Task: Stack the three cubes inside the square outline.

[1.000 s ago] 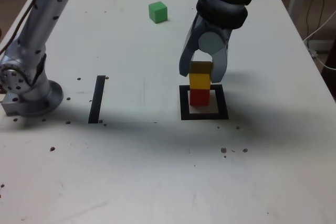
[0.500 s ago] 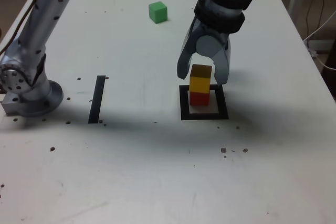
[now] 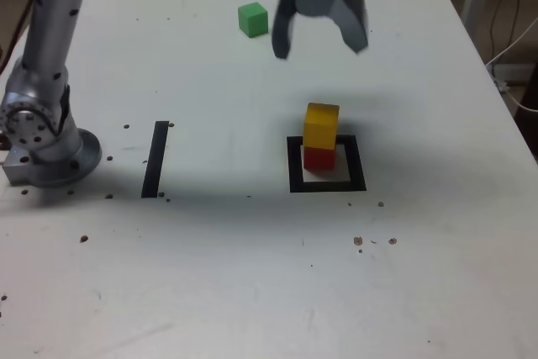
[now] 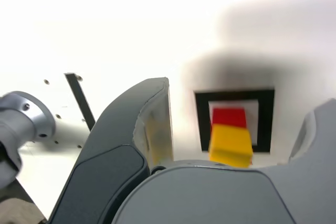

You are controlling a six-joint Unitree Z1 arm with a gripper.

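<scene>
The yellow cube (image 3: 321,124) rests on the red cube (image 3: 319,157) inside the black square outline (image 3: 327,183), right of centre in the exterior view. In the wrist view, the yellow cube (image 4: 230,144) covers most of the red cube (image 4: 229,117) within the outline (image 4: 201,123). Far back on the table lies the green cube (image 3: 252,19), out of the wrist view. My gripper (image 3: 321,46) hangs open and empty, high above the stack and to the exterior view's right of the green cube. One dark finger (image 4: 142,145) fills much of the wrist view.
A straight black strip (image 3: 155,158) lies to the exterior view's left of the outline, near the arm's metal base (image 3: 42,140). Dark specks dot the white table (image 3: 252,275). Cables hang beyond the table's edge at the exterior view's right.
The gripper has let go of the yellow cube and risen well clear of the stack, toward the back. The yellow cube stays on the red one.
</scene>
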